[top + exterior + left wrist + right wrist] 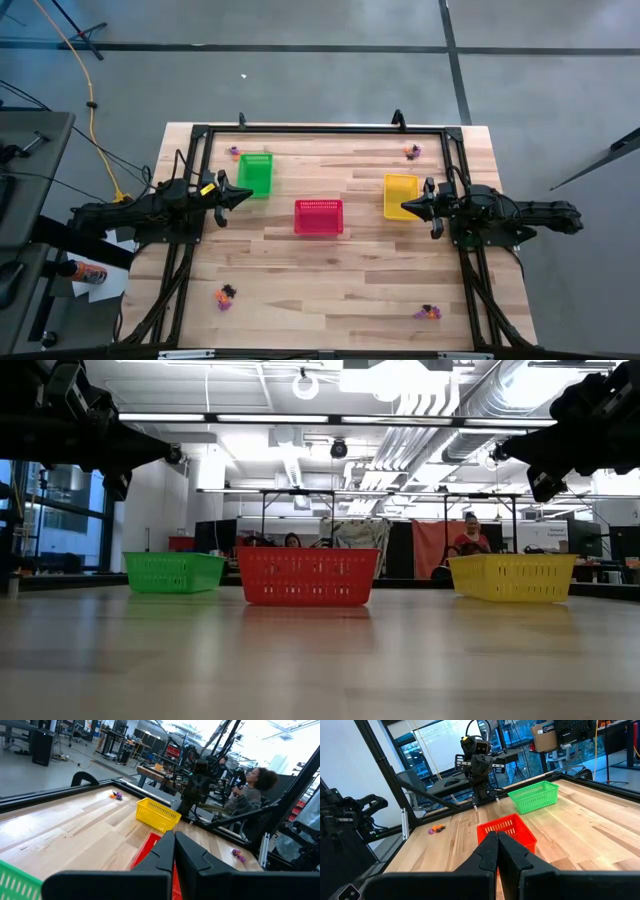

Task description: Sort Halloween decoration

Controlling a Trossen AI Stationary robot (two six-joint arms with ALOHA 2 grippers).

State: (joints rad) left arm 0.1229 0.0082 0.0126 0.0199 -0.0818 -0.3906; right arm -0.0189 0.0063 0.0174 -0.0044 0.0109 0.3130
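Both claws are pressed together and hold nothing: the left claw [247,195] hangs beside the green basket [255,173], the right claw [406,207] beside the yellow basket [400,195], tips turned inward toward the red basket [319,217] between them. No basket shows any contents. Halloween decoration [225,296] lies in four small clusters near the counter [330,270] corners, well apart from both claws; their orientation and long axis cannot be told.
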